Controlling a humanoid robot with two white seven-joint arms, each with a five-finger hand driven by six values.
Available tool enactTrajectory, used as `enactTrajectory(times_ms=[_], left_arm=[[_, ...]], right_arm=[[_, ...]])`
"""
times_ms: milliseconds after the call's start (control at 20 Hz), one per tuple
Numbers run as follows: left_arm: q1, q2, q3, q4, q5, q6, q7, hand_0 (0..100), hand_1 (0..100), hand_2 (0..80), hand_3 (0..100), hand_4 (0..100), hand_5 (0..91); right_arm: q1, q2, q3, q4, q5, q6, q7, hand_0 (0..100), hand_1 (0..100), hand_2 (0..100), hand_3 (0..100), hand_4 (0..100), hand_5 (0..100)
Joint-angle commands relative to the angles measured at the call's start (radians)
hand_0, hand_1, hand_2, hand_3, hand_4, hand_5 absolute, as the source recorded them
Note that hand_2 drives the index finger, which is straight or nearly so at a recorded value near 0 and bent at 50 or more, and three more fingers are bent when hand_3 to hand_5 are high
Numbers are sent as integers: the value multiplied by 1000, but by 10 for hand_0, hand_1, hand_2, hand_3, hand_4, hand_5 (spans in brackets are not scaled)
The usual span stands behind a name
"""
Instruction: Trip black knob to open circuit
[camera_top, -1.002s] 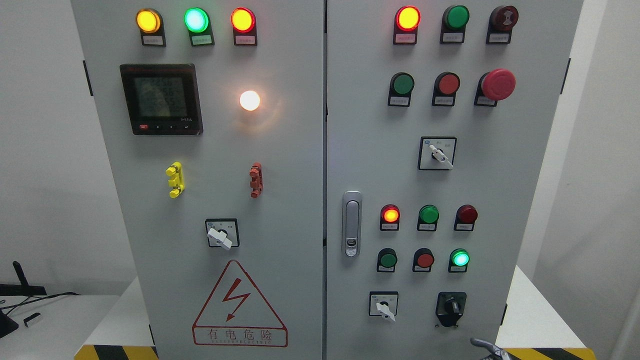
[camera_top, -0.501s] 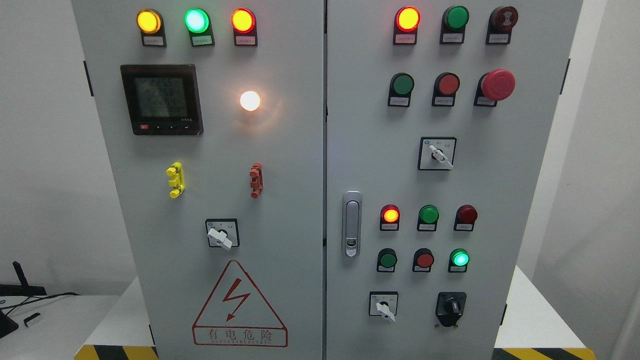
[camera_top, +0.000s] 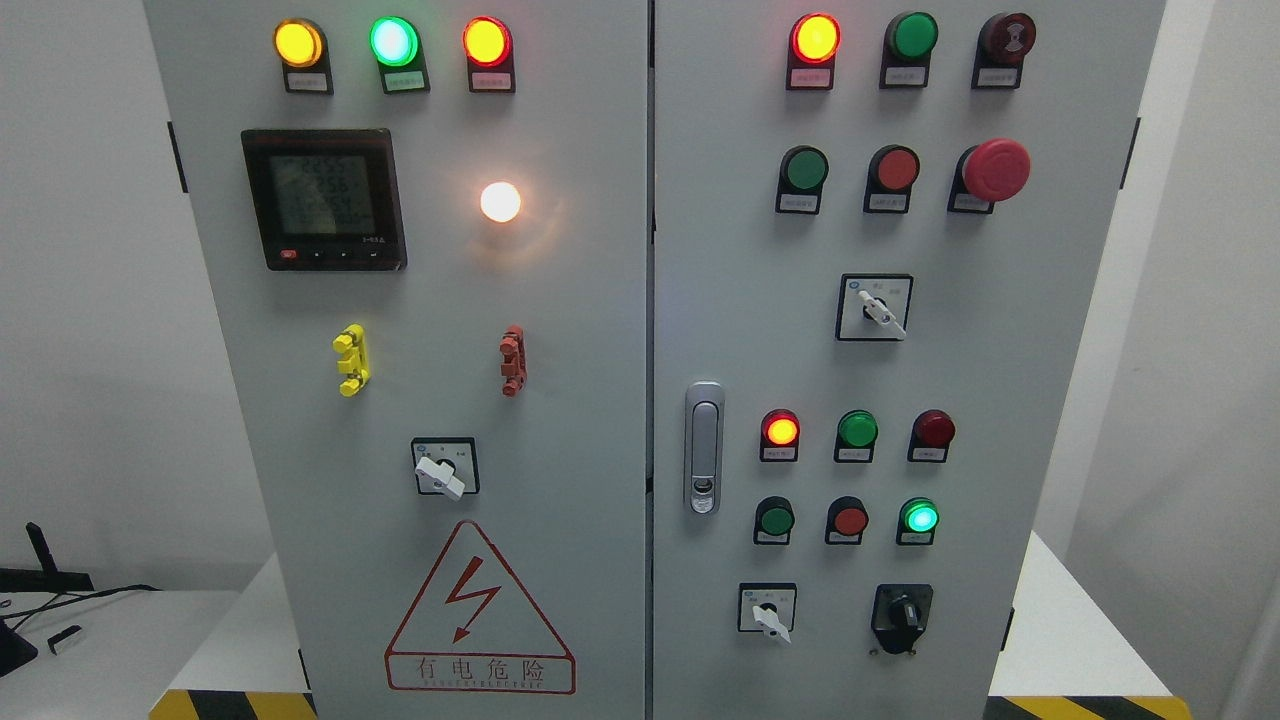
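The black knob sits at the lower right of the grey control cabinet's right door, its handle pointing up and slightly left. Nothing touches it. A white selector switch is to its left, and a lit green lamp glows just above it. Neither of my hands shows in the head view.
The right door also carries a red mushroom stop button, a silver latch handle and rows of lamps and push buttons. The left door has a meter display, a white selector and a lightning warning sign.
A hand's fingertips, seen at the bottom edge right of the black knob a second ago, have dropped out of view. The panel itself looks the same.
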Motion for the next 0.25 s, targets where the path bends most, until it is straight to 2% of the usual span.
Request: enactTrajectory(times_ms=[0,200], left_arm=[[0,-1,0,0,5,0,0,120,389,0,0,0,0],[0,-1,0,0,5,0,0,120,389,0,0,0,0]], right_arm=[[0,-13,-1,-31,-30,9,4,35,0,0,46,0,3],[-13,-12,-2,-31,-30,16,4,28,0,0,52,0,2]])
